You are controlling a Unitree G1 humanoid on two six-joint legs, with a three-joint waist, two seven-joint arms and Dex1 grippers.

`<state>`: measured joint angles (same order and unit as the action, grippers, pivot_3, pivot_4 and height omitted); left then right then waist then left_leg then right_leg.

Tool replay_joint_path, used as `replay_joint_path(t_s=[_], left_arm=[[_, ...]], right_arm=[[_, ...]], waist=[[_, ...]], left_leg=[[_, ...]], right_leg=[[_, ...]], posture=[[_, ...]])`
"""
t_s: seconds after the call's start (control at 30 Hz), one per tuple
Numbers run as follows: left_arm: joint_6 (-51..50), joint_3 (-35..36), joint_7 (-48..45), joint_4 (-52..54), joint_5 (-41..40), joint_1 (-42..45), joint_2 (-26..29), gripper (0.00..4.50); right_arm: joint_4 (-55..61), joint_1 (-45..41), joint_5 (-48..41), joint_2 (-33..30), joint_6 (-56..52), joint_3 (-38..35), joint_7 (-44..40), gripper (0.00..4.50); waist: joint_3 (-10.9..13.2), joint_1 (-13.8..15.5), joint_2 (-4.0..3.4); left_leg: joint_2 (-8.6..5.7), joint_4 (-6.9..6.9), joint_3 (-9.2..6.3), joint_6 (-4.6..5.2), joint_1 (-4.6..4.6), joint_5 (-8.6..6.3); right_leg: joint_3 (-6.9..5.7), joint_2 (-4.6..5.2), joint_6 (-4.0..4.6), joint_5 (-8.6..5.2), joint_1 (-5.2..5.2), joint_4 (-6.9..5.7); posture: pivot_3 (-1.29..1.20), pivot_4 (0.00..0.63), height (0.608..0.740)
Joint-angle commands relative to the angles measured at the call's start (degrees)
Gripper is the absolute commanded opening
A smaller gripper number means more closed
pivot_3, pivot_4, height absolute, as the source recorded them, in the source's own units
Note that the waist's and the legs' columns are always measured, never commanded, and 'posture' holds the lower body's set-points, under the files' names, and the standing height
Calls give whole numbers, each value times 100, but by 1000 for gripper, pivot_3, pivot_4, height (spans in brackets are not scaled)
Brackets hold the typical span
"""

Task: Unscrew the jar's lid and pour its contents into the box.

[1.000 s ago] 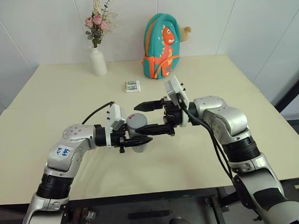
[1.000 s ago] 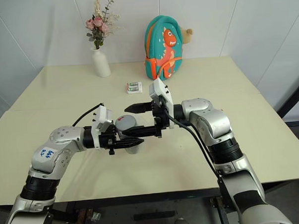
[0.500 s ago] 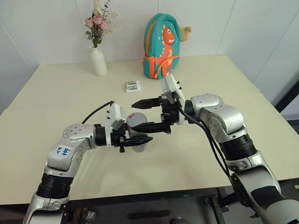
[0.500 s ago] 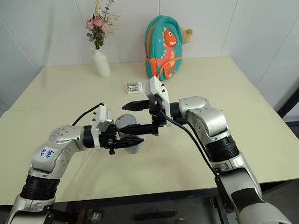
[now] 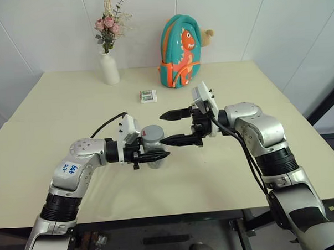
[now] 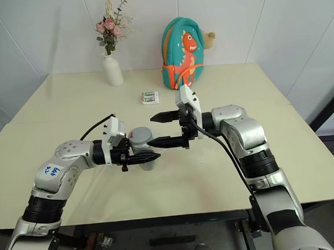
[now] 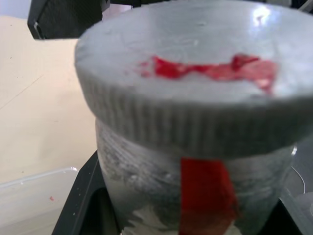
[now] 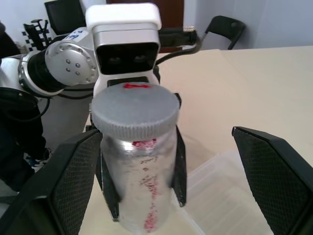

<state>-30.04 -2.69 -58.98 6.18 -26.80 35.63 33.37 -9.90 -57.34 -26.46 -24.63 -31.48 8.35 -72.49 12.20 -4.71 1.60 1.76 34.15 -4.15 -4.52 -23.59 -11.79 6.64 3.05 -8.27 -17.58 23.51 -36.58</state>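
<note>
Left eye view has the left tool (image 5: pixel 157 156) clamped shut on the jar (image 5: pixel 155 149), holding it upright above the bench (image 5: pixel 72 107) in front of the robot. Its two black fingers (image 8: pixel 177 161) hug the jar's clear wall on either side, as the right wrist view makes plain. The lid (image 8: pixel 135 111) sits square on the jar's mouth, grey with a red mark on top, and a red strip runs down the wall under it; I see no gap between cap and jar, so I judge the unscrewing not finished, possibly not begun.

The right tool (image 5: pixel 171 127) stands wide open and empty, just beside the lid, its jaws one above the other and apart from the cap, touching nothing. The box (image 8: pixel 230 196) lies on the bench just below the jar, see-through and hard to pick out from the head views; no beans in it that I can make out. The contents cannot be made out through the cloudy wall.

So far done: jar picked up and steadied over the box. Left, by my reading: bring the open tool around the lid, close, twist it off, set it aside, then tip the jar over the box
</note>
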Motion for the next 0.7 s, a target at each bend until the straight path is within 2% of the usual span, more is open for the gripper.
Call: replay_joint_path(t_s=[0.03,0.33,0.7], left_arm=[[56,61,-47,146,-78,67,19,2006],[27,90,-54,183,-79,49,45,2006],[22,98,-12,222,-85,25,26,2006]], right_arm=[[280,-17,-299,-17,-152,-199,-100,4457],[568,-6,-703,27,-429,-124,-280,4457],[437,-158,-453,367,-293,67,-67,4457]], waist=[[0,-4,0],[0,1,0],[0,4,0]], left_leg=[[0,0,0,0,0,0],[0,0,0,0,-1,0],[0,0,0,0,-1,0]], right_leg=[[0,0,0,0,0,0],[0,0,0,0,0,0],[0,0,0,0,0,0]], posture=[[0,150,740],[0,150,740],[0,150,740]])
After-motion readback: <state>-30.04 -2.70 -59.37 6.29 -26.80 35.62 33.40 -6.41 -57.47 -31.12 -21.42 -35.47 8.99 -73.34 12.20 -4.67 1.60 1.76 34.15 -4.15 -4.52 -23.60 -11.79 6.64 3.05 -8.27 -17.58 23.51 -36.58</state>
